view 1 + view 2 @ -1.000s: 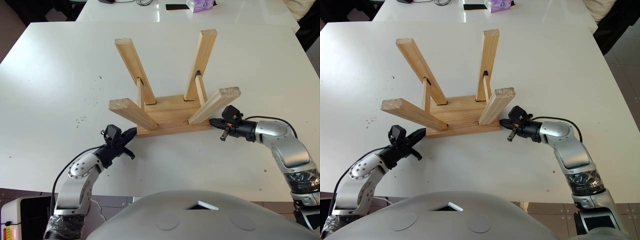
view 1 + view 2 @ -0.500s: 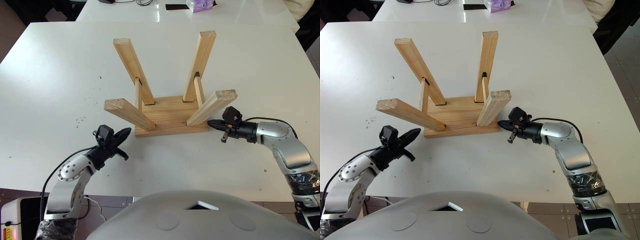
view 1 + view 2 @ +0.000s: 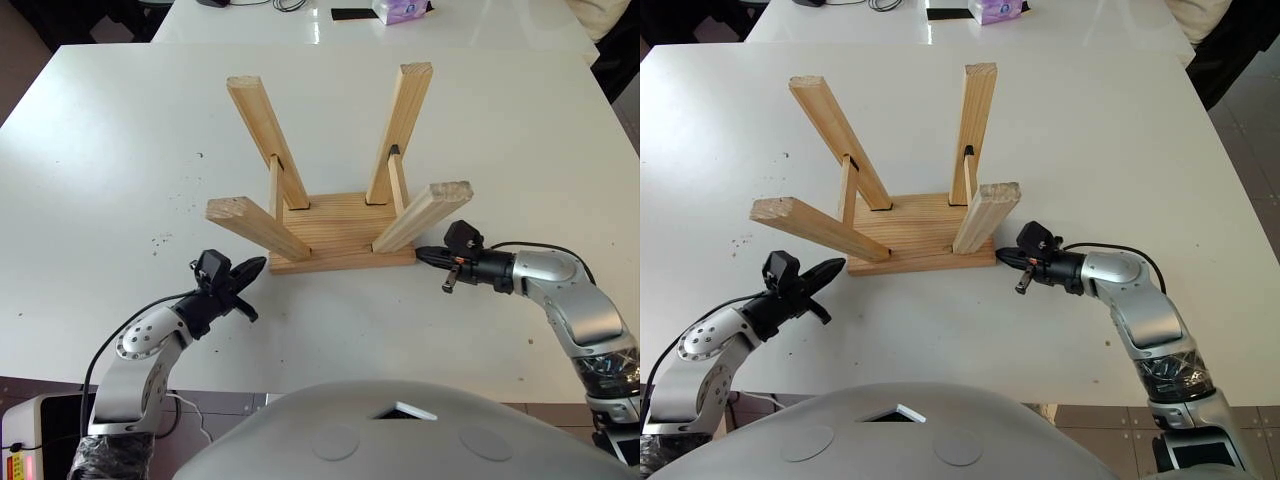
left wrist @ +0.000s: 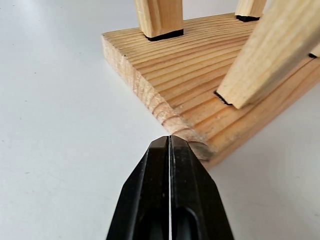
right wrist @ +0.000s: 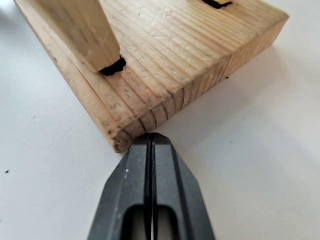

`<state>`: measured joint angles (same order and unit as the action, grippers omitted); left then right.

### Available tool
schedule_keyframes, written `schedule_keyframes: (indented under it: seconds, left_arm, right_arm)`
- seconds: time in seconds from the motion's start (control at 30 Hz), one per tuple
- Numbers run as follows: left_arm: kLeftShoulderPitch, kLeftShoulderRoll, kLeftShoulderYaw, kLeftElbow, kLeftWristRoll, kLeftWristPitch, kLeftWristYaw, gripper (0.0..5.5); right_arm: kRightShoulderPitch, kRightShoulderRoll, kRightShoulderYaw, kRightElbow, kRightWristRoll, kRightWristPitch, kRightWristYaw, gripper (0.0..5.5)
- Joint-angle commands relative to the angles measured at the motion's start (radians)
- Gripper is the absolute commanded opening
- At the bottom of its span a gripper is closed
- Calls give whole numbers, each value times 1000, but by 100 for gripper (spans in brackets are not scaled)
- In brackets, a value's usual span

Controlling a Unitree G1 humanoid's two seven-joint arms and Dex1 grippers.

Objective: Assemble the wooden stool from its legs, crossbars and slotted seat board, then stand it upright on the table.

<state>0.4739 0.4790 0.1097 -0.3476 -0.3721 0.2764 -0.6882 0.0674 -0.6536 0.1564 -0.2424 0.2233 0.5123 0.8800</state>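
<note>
The wooden stool lies upside down on the white table (image 3: 120, 150). Its seat board (image 3: 340, 228) rests flat, and several legs (image 3: 262, 130) splay upward. Thin crossbars (image 3: 277, 186) join the legs on each side. My left gripper (image 3: 258, 264) is shut and empty, its tip a short way from the board's front left corner (image 4: 192, 142). My right gripper (image 3: 421, 253) is also shut and empty. Its tip sits right at the board's front right corner (image 5: 122, 142); I cannot tell whether it touches.
Small dark specks (image 3: 160, 240) dot the table to the left of the stool. A second table behind holds a tissue box (image 3: 400, 10) and a black flat item (image 3: 352, 14). The table's front edge runs just behind both forearms.
The stool has slid slightly to the left. My left gripper stayed near the board's corner. My right gripper followed the board leftward.
</note>
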Motion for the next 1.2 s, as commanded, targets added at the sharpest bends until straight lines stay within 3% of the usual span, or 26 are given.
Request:
schedule_keyframes:
  seconds: [0.03, 0.47, 0.8, 0.97, 1.2]
  left_arm:
    - [11, 21, -3, -13, -2, 17, -13, 3]
    - [-53, 5, -71, 49, 23, -6, -29, 3]
    - [-47, 20, -129, -79, -1, 17, -54, 3]
    - [-52, 24, -144, -159, -22, 47, -49, 3]
    - [-39, 54, -85, -316, -129, 103, -59, 3]
  right_arm:
    - [10, -9, -3, -20, 3, 5, -8, 0]
    - [-26, 0, 40, -21, 6, -13, 17, 0]
    - [5, -27, 29, -121, 66, 10, 56, 0]
    - [16, -42, 4, -202, 123, 34, 90, 0]
    - [45, -133, -121, -337, 237, 73, 162, 0]
